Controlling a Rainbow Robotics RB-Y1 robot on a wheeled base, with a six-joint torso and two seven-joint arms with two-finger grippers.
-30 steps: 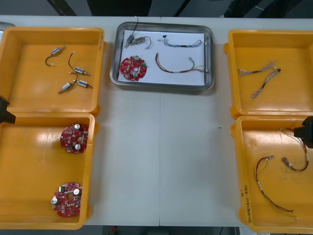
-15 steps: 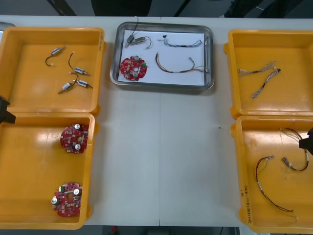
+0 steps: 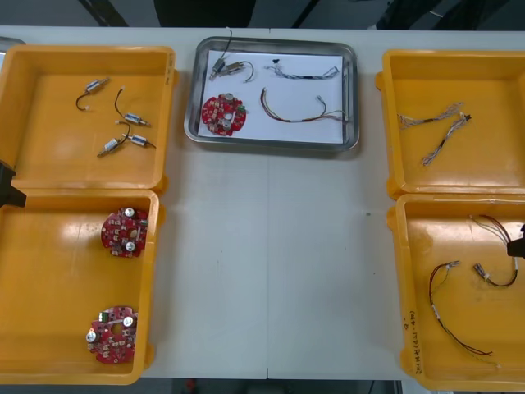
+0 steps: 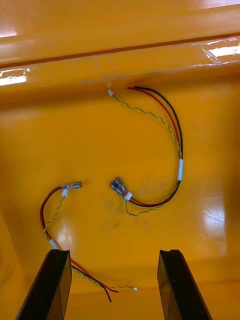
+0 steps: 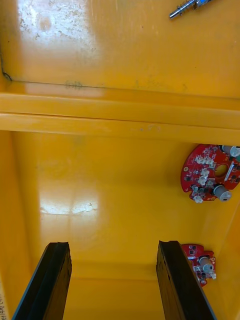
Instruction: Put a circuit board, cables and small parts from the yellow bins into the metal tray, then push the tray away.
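Note:
The metal tray [image 3: 353, 98] stands at the table's far middle, white inside. It holds a red circuit board [image 3: 223, 113], two small metal parts [image 3: 225, 69], a twisted blue and white cable [image 3: 303, 74] and a red and yellow cable [image 3: 299, 111]. My right gripper [image 3: 518, 245] hangs at the outer edge of the near right bin [image 3: 410, 271]. In the right wrist view this gripper [image 4: 112, 287] is open above red and yellow cables [image 4: 165, 145], holding nothing. My left gripper [image 3: 5, 185] sits at the left bins' outer edge; it [image 5: 112, 285] is open and empty.
The far left bin [image 3: 49, 107] holds several small metal parts [image 3: 123, 139]. Two red circuit boards [image 3: 125, 231] [image 3: 112, 333] lie in the near left bin. Twisted cables [image 3: 439, 131] lie in the far right bin. Bare table stretches between the bins.
My right gripper has drawn back towards the right edge of the front view, now showing less over the near right bin. The left arm and the tray have not moved.

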